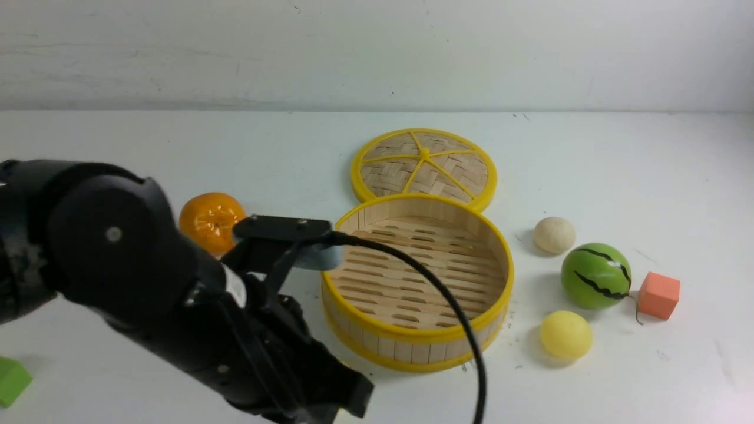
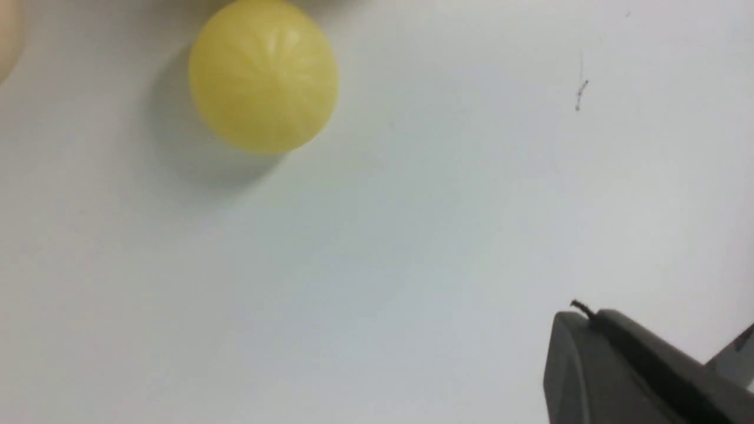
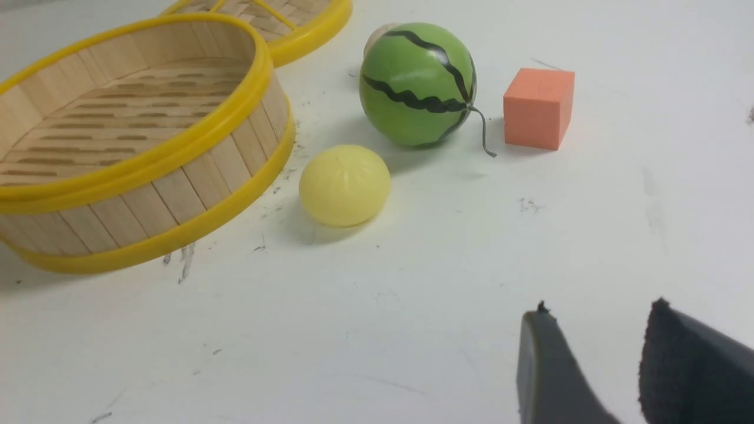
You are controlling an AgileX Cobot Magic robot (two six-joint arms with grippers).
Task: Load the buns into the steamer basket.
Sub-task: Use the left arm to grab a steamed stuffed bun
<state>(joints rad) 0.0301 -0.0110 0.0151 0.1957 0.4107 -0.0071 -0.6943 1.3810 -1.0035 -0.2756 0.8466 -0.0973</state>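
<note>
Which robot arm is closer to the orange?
Left. The left arm is just beside the orange; the right arm's fingers sit on the steamer basket's other side, near the watermelon ball.

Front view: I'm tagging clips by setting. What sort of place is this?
Likely a robot test bench, not a kitchen: a bare, scuffed white table against a blank wall, toy props like the watermelon ball and orange cube beside the steamer basket, and a black robot arm.
</note>
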